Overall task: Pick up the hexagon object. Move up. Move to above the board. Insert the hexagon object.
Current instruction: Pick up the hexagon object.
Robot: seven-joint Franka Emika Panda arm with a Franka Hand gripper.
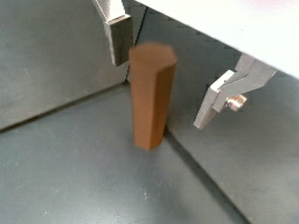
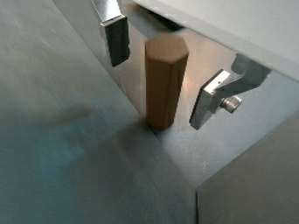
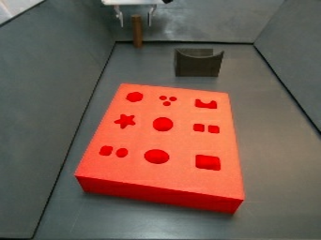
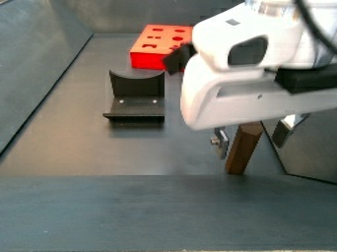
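The hexagon object [image 1: 152,96] is a tall brown prism-shaped peg. It stands upright on the grey floor near the back wall, and shows in both wrist views [image 2: 165,83] and both side views [image 3: 137,36] [image 4: 243,151]. My gripper [image 1: 163,91] [image 2: 159,93] is open and lowered around the peg. One finger [image 1: 118,39] stands on one side and the other finger [image 1: 218,98] on the opposite side, each with a gap to the peg. The board [image 3: 163,141] is a bright red slab with shaped recesses, lying away from the gripper [image 3: 135,21] in the middle of the floor.
The fixture [image 3: 197,62], a dark bracket with a curved notch, stands between the peg and the board, also in a side view [image 4: 136,95]. Grey walls enclose the floor. The white wrist body [image 4: 250,64] hides most of the gripper in that side view.
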